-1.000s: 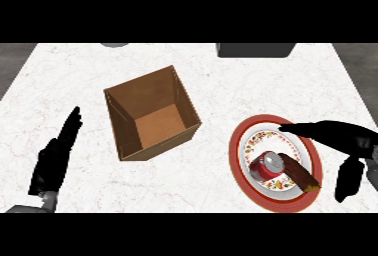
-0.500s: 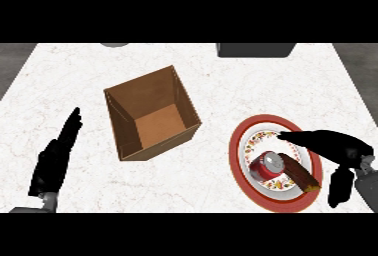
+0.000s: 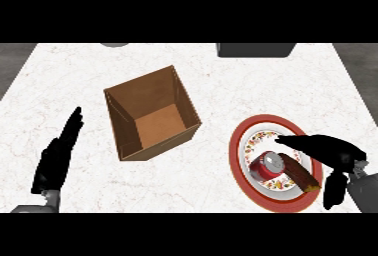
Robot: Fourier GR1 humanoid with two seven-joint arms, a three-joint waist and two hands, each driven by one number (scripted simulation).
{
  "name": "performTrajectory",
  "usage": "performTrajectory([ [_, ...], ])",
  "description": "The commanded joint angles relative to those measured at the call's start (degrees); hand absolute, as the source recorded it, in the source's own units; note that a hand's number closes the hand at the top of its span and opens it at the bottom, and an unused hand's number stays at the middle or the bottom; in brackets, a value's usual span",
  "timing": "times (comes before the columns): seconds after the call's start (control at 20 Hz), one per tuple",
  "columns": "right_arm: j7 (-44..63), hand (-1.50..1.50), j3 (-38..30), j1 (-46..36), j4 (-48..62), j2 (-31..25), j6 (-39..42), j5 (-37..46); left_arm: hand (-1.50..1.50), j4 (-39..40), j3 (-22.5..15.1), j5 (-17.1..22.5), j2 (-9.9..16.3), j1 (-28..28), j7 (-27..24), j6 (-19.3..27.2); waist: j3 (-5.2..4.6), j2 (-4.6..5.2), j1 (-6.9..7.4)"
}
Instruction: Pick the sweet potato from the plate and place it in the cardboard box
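A brown, elongated sweet potato (image 3: 298, 173) lies on the red-rimmed patterned plate (image 3: 249, 135) at the right, next to a small red and silver object (image 3: 267, 165). My right hand (image 3: 329, 149) hovers over the plate's right side, fingers stretched toward the plate's middle and thumb hanging down at the plate's right edge; it holds nothing. The open cardboard box (image 3: 151, 113) stands left of the plate, with nothing inside it. My left hand (image 3: 56, 155) rests open at the far left, fingers straight and pointing up.
A dark block (image 3: 255, 49) sits at the counter's far edge, and a small grey object (image 3: 114, 44) shows at the far left edge. White marble counter (image 3: 221, 85) lies between box and plate.
My right hand has slid down and left over the plate, closer to the sweet potato. The left hand, box and plate have not moved.
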Motion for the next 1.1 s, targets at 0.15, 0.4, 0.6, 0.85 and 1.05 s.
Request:
performTrajectory([
  [0.15, -3.7, -1.50, -1.7, 3.1, 1.9, 3.4, -2.0, 5.7, 0.00, 1.1, 2.8, -2.1, -1.8, 1.7, -2.1, -2.1, 0.00, 0.01, -0.03],
  [0.4, -6.3, -1.50, -4.1, 4.5, 0.5, 2.8, -0.8, 6.9, 0.00, -5.9, 2.6, -4.1, -2.0, -0.7, 6.6, -3.0, 0.01, -0.03, -0.12],
  [0.6, -3.4, -1.50, -5.7, 1.2, 1.1, 6.6, 2.5, 9.5, 0.00, -1.2, 4.8, -4.2, -4.1, 1.1, -1.0, -4.5, -0.01, -0.01, 0.00],
  [0.85, -6.1, -1.50, -3.4, -1.3, 7.1, 8.0, 0.7, 14.0, 0.00, -0.2, 5.2, -6.0, -5.0, 0.2, -0.8, -4.2, 0.00, 0.03, 0.08],
  [1.05, -10.2, -1.50, -4.2, -0.1, 8.3, 6.2, -0.2, 16.0, 0.00, -3.4, 5.8, -6.1, -4.6, 2.3, 0.0, -6.5, 0.00, 0.02, 0.10],
])
